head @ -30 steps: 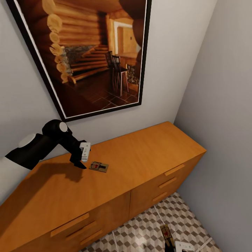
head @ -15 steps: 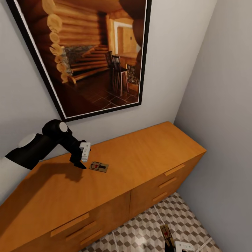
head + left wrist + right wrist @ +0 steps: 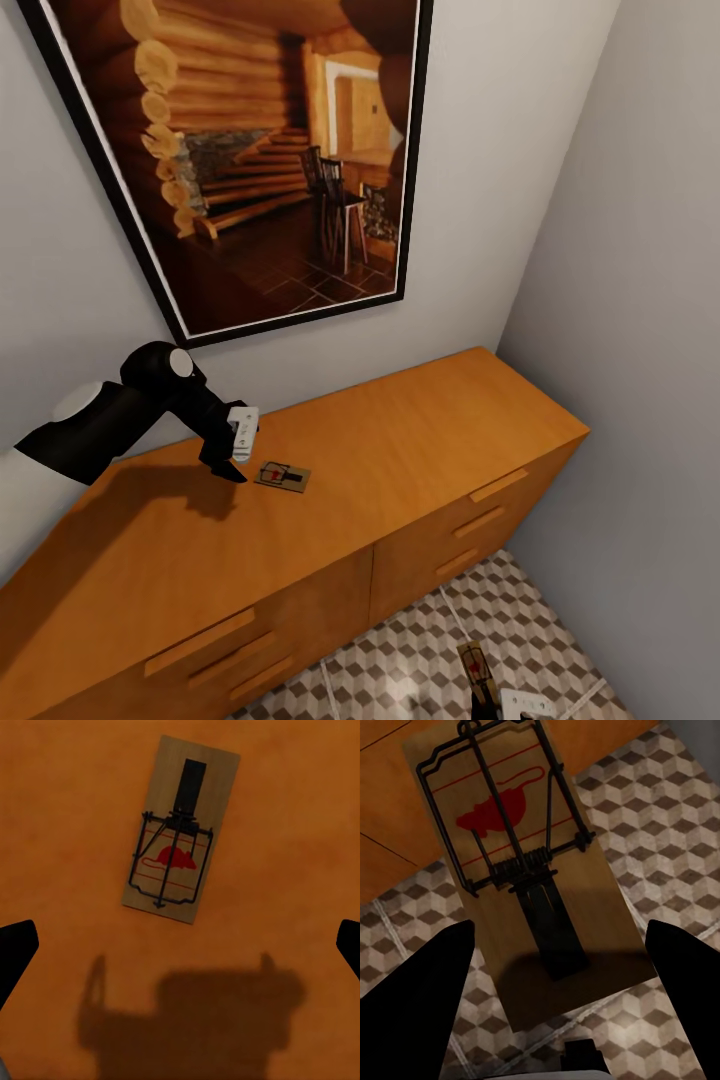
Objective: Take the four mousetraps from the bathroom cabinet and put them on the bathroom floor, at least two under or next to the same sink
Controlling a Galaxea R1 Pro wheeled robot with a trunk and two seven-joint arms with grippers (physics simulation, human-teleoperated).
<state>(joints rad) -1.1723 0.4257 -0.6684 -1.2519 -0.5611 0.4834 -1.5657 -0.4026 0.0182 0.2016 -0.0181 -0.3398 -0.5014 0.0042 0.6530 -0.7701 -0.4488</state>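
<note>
The cabinet [image 3: 330, 520] takes up much of the lower half of my head view, running from the near left to the far right corner under a large framed picture [image 3: 240, 150] of a log-cabin interior. Its flat orange top is bare apart from one mousetrap. In front of its drawers, at the near right, I see a strip of the bathroom floor [image 3: 400, 670] with its cube-pattern tiles.

My left gripper [image 3: 232, 455] hangs over the left part of the cabinet top, pointing down. In the left wrist view its two dark fingertips [image 3: 16, 949] sit far out at either side, so the jaws are spread wide with nothing between them. The mousetrap on the cabinet [image 3: 282, 476] lies flat just to the right of that gripper, not yet between the fingers.

My right gripper [image 3: 485, 700] is low at the near right, over the tiles. The second mousetrap [image 3: 521, 870] stands out in front of it in the right wrist view, apparently held at its near end, though the fingers [image 3: 416, 1001] look parted and I cannot tell whether they are clamped on the board.

I judge the step in hand to be picking the cabinet-top trap with the left arm. That calls for shifting the gripper a little right to centre it over the board, lowering, then closing across the board's narrow width.
</note>
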